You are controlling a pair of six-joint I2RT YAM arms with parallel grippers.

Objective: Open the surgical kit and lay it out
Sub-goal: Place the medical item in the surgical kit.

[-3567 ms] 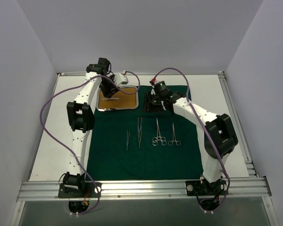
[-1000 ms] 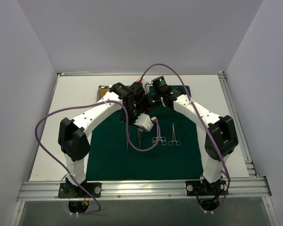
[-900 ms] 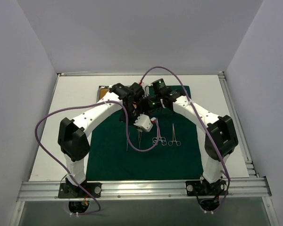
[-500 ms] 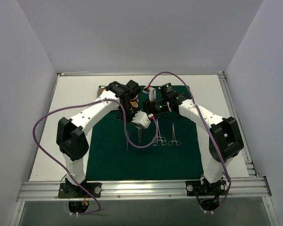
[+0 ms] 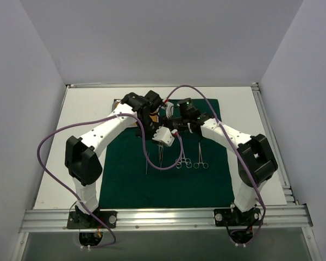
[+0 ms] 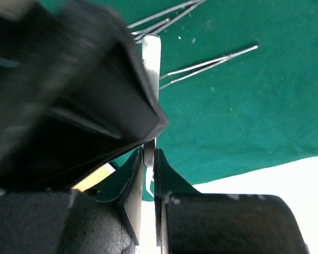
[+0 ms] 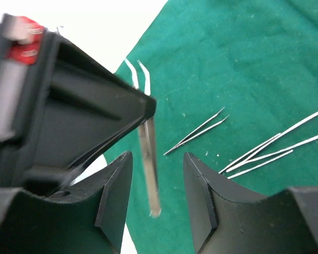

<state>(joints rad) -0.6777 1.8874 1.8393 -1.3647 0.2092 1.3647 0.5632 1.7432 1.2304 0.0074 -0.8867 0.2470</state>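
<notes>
Green cloth (image 5: 168, 185) is spread flat on the table (image 5: 87, 109), and the tools are being set out on it. A few seconds ago the left gripper (image 6: 148, 157) was seen over the tray (image 5: 117, 106), where one pair of tweezers lay. Now those held tweezers (image 6: 151, 58) have been lifted out and carried over the far middle of the cloth, pinched tight by the left gripper's two fingers. The right gripper (image 7: 158, 159) has been brought up to meet them; its fingers are kept apart, one on each side of the thin metal, with nothing gripped yet. A hand-over is probably being made, and the job looks nearly done. One cloth and one tray are counted, the tray mostly hidden by the left arm (image 5: 106, 133). Three ring-handled clamps (image 5: 183, 162) are laid side by side, two of them overlapping. Left of them a short pair (image 7: 197, 131) is laid, and longer ones (image 7: 280, 136) whose number cannot be told.
</notes>
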